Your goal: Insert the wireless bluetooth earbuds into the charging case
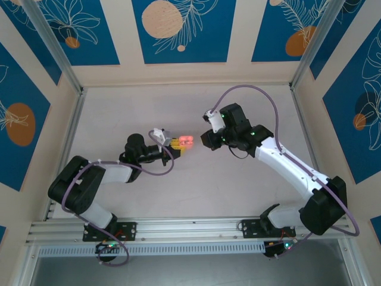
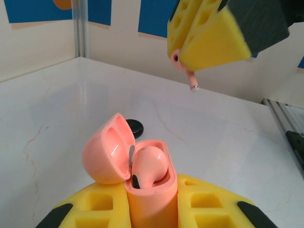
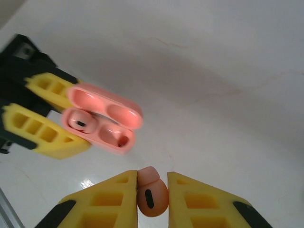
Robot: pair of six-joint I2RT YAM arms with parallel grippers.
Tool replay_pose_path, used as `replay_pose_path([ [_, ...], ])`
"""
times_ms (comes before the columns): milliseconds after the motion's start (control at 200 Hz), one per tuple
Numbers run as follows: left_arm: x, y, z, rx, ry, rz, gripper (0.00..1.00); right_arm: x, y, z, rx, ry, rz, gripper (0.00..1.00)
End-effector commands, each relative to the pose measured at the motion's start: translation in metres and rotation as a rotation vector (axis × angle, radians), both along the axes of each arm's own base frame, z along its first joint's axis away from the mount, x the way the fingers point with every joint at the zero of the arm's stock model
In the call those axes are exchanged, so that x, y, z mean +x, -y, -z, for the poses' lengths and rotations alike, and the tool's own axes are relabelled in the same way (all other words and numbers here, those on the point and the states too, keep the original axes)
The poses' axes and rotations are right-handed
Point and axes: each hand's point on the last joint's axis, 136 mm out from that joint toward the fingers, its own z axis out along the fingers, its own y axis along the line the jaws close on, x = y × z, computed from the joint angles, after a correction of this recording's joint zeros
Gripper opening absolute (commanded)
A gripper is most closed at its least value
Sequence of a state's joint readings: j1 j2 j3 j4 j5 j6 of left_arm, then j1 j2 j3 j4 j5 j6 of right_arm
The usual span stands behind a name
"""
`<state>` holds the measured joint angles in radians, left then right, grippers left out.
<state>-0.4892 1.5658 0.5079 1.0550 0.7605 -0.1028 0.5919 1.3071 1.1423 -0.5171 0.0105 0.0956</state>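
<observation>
The right hand (image 3: 152,178), clamped on an earbud (image 3: 152,197), is held near the empty socket (image 3: 117,138) of the charging case (image 3: 102,124) clamped by the left hand (image 2: 152,211).

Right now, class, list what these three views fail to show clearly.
- Top external: charging case contents too small to tell.
- Left wrist: second slot hidden behind seated earbud; case base covered by left gripper.
- Right wrist: held earbud stem hidden inside right gripper.

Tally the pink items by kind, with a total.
Charging case: 1, lid open, between the jaws of the left gripper
Earbuds: 2, one seated in the case, one between the jaws of the right gripper
Total: 3
</observation>
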Motion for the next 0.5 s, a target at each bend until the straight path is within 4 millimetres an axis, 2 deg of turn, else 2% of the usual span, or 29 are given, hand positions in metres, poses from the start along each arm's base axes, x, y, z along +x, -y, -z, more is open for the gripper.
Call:
replay_pose_path([
  [0, -0.008, 0.010, -0.021, -0.060, 0.045, 0.078, 0.16, -0.011, -0.018, -0.021, 0.045, 0.101, -0.130, 0.18],
  [210, -0.014, 0.013, -0.029, -0.102, 0.037, 0.128, 0.16, -0.018, -0.035, -0.022, 0.017, 0.141, -0.228, 0.18],
  [495, -0.018, 0.015, -0.036, -0.154, 0.025, 0.172, 0.16, -0.005, -0.034, -0.012, -0.075, 0.178, -0.250, 0.18],
])
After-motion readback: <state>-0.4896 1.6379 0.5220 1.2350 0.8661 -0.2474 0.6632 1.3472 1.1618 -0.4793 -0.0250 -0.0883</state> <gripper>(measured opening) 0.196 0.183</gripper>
